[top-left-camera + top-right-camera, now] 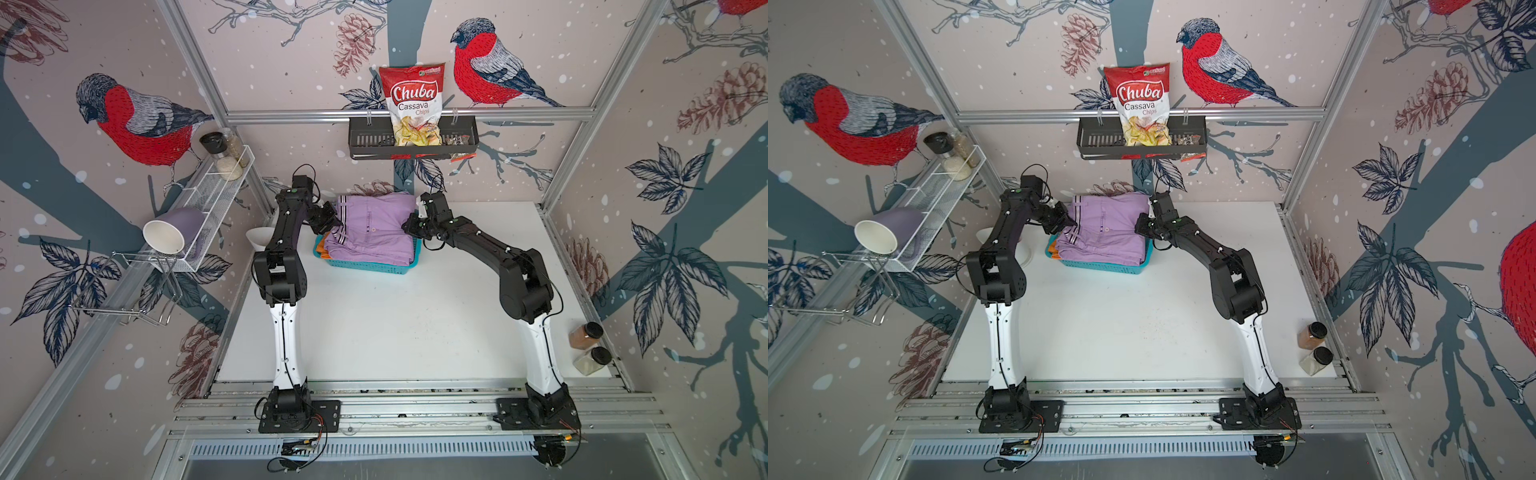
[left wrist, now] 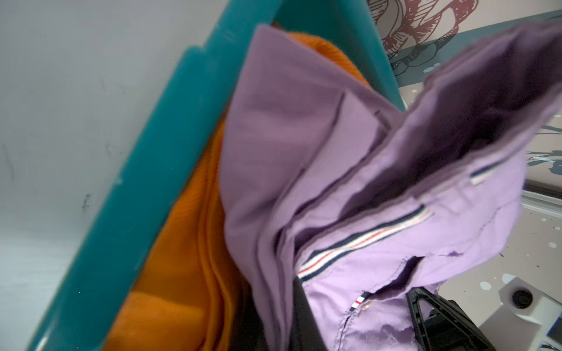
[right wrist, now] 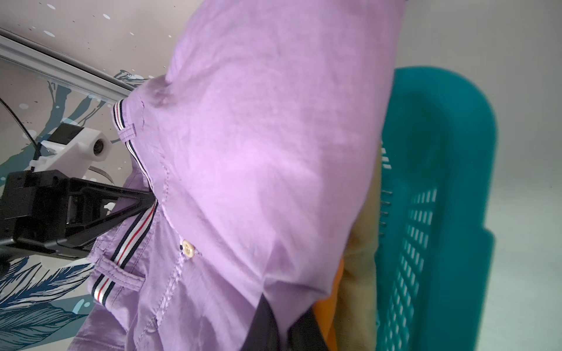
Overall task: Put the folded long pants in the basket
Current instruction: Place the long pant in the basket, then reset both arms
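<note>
1. Lilac pants fill both wrist views. They're held over the teal basket, and the lower folds are already touching the stack inside.
2. Left gripper is pinched onto the striped waistband. Right gripper is clamped tight on the opposite edge, so both have hold of the cloth.
3. Underneath, an orange pair and a beige pair are sitting in the basket. I can't make out a light blue one; it could be buried, no way to tell.
4. No loose pants show on the white table, so my guess is this is the last pair. What's left is to lower it, let go, and check nothing hangs over the rim.
</note>
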You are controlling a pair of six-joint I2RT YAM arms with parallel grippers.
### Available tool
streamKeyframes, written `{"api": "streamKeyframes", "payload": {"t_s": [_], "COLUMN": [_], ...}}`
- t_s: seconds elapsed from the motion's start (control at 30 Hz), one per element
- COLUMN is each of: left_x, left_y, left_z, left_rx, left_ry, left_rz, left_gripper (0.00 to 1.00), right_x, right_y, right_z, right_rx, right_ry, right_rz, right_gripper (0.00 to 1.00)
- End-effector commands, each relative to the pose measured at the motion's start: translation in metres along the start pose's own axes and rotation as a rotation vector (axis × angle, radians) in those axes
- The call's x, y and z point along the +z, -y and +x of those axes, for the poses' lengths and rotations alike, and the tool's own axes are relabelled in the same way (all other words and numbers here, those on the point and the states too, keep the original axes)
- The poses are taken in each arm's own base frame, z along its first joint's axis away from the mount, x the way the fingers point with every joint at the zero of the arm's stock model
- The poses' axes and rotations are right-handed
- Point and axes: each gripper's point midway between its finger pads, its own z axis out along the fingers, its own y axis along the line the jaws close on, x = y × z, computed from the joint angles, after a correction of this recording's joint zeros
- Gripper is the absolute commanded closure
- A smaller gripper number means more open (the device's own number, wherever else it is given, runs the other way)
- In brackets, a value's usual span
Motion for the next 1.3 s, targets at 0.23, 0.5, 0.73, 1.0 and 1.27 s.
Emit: {"api": "streamKeyframes", "payload": {"t_s": [0.23,0.5,0.73,1.0,1.27], "left_x": [-0.086,-0.240,-0.219,-0.160,-0.150], "left_y": [0.013,0.031,-0.049,-0.117,-0.140], "left_z": [-0.022,0.057,0.141,0.171,0.145], "left_rx": [0.133,0.267,0.413,0.466,0.427], "left_ry": [0.353,1.082,1.321,1.337,1.318], "left_rz": [-0.171,-0.167,-0.216,-0.424,-0.446], "left_gripper": [0.09,0.07,0.04,0.04,0.05], "right_x": [-0.080,-0.241,-0.345,-0.409,-0.382], "right_y": [-0.010,0.030,0.125,0.207,0.243], "right_z": [-0.033,-0.046,0.032,0.109,0.114], "right_rx": [-0.054,-0.009,-0.322,-0.194,-0.173], "right_ry": [0.152,0.573,0.911,1.197,1.032], "right_rz": [0.063,0.310,0.717,0.676,0.694], "right_gripper": [0.07,0.00,0.00,0.00,0.00]}}
